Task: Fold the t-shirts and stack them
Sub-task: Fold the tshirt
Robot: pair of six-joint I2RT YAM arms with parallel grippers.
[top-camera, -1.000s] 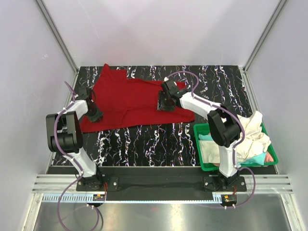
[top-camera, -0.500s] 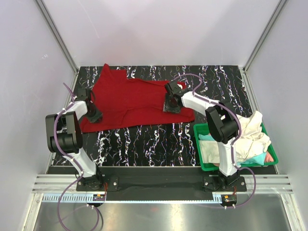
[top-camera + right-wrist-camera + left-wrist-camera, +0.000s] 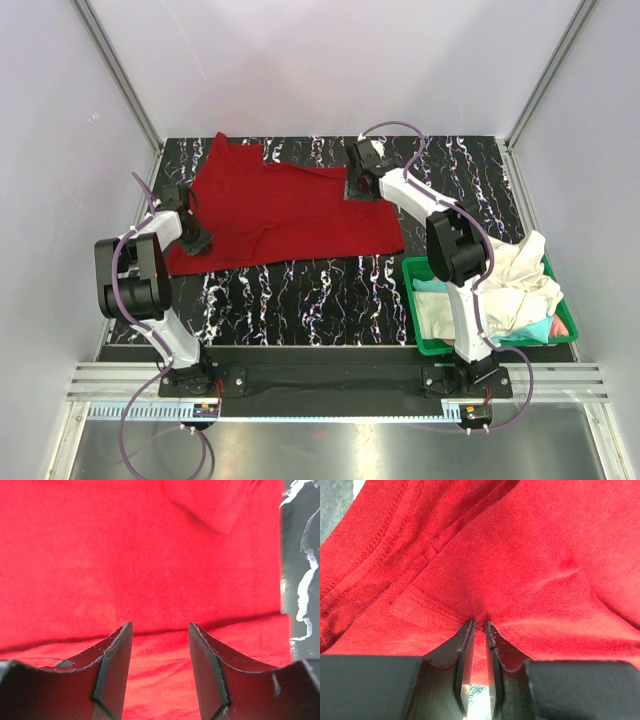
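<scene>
On the black marbled table [image 3: 300,295] your red shirt [image 3: 270,215] lies spread out, mostly flat. It runs from the back-left corner across to abt the middle-right, w/ one corner poking toward the back wall.

Left gripper [image 3: 195,240] sits at the shirt's near-left corner, close to the table's left edge. From the left wrist cam the left gripper [image 3: 479,627] is clenched: the fingers [image 3: 464,650] are nearly together w/ a small pucker of red shirt [image 3: 530,555] nipped at the tips and creases fanning out from it. A stitched hem runs diagonally on the left side of that view.

Right gripper [image 3: 357,188] is over the shirt's back-right edge. On its wrist cam the right gripper [image 3: 160,627] is released, fingers [image 3: 112,655] well apart w/ nothing between them, just red shirt [image 3: 150,555] underneath. A fold line crosses the cloth right by the tips, and a strip of table [image 3: 300,580] shows on the right. Can't tell if the tips actually touch the cloth.

The rest of your shirts are in the green bin [image 3: 480,350] at the near-right of the table, next to the right arm's base. The cream shirt [image 3: 525,280] is heaped up and spilling over the rim, w/ the teal shirt [image 3: 535,328] and a bit of the pink shirt [image 3: 560,327] peeking out under it.
</scene>
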